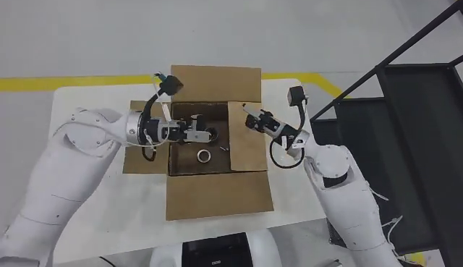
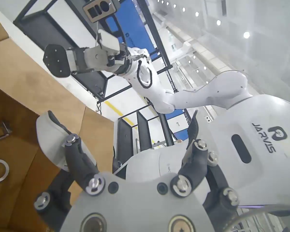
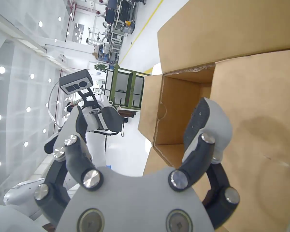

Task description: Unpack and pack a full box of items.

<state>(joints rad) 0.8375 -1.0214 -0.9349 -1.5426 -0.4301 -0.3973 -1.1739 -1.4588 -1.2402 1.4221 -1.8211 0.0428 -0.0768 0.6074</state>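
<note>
Brown cardboard box [image 1: 217, 195], flaps open, sits mid-way on the white worktop [image 1: 145, 202], rear flap over the far edge. Left end effector [image 1: 199, 132] hangs over the box opening, fingers apart, nothing held. Right end effector [image 1: 252, 118] is above the right-hand flap, also spread and empty. On the box floor: silver metal ring [image 1: 205, 155] and a small dark part [image 1: 223, 149], possibly a bracket.

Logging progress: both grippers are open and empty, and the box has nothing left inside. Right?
No: the box is not empty. The top view shows a metal ring and a small dark part inside. The left gripper and right gripper are open and empty.
</note>
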